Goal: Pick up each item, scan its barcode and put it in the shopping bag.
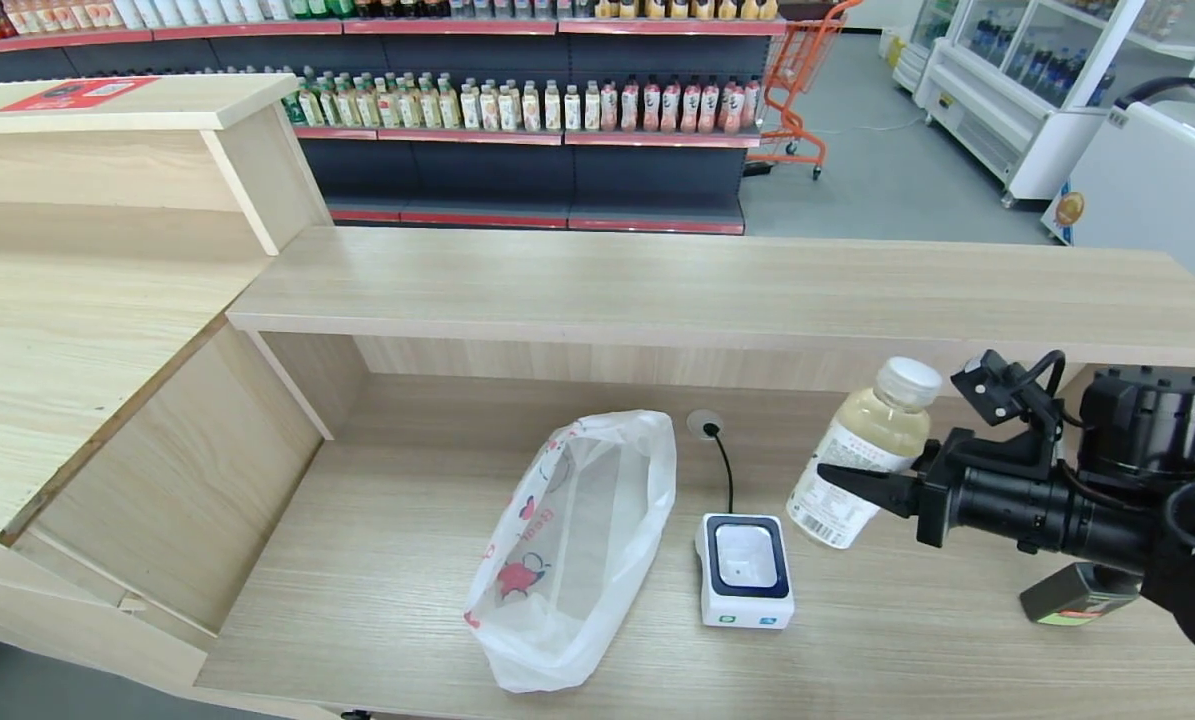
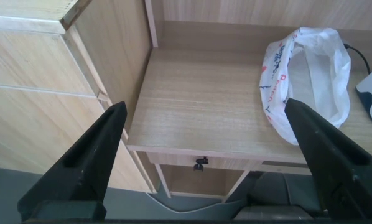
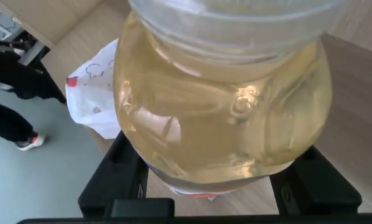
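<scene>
So that its barcode can presumably face the scanner (image 1: 745,568), the bottle (image 1: 862,450) hangs tilted just beside it, clamped between the fingers of the right gripper (image 1: 852,488), while the left gripper (image 2: 204,106) holds its fingers apart well away from the shopping bag (image 1: 577,550).

bright, even light, soft shadow under the counter ledge (image 1: 717,290), glints on the bottle (image 3: 236,106).

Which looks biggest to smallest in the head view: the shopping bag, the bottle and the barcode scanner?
1. shopping bag, clearly largest.
2. bottle, though it is held raised, nearer the camera, which may flatter it.
3. barcode scanner, smallest.
</scene>
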